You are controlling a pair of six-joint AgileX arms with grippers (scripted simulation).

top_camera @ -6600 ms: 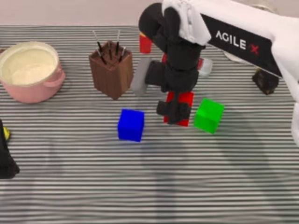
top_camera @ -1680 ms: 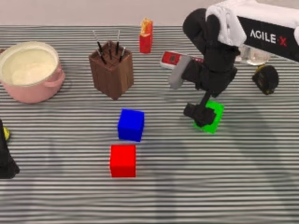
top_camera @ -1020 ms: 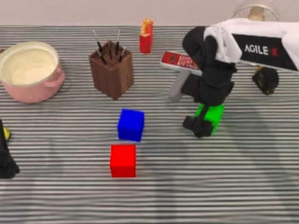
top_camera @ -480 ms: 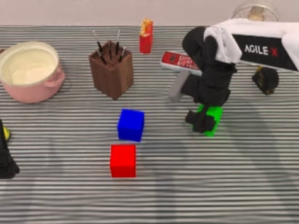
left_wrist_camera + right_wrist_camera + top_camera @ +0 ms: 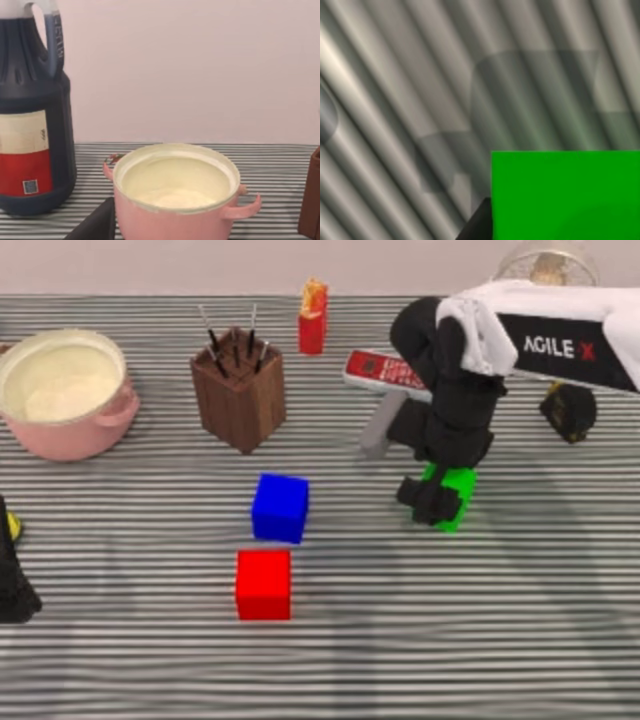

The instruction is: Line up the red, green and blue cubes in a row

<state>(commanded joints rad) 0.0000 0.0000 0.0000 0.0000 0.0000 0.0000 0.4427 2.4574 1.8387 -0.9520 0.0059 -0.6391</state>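
Right gripper (image 5: pixel 432 502) clamped on green cube (image 5: pixel 458 483), right of table centre. Largest nearby: pink pot (image 5: pixel 62 435) far left. Blue cube (image 5: pixel 280 506) mid-table, red cube (image 5: pixel 264 584) just in front. Left arm parked at left edge.

A rendered tabletop test scene with kitchen odds: a striped cloth (image 5: pixel 500 640), a pink pot (image 5: pixel 62 390), a knife block (image 5: pixel 238 388), a dark jug (image 5: pixel 30 110), plain wall behind.
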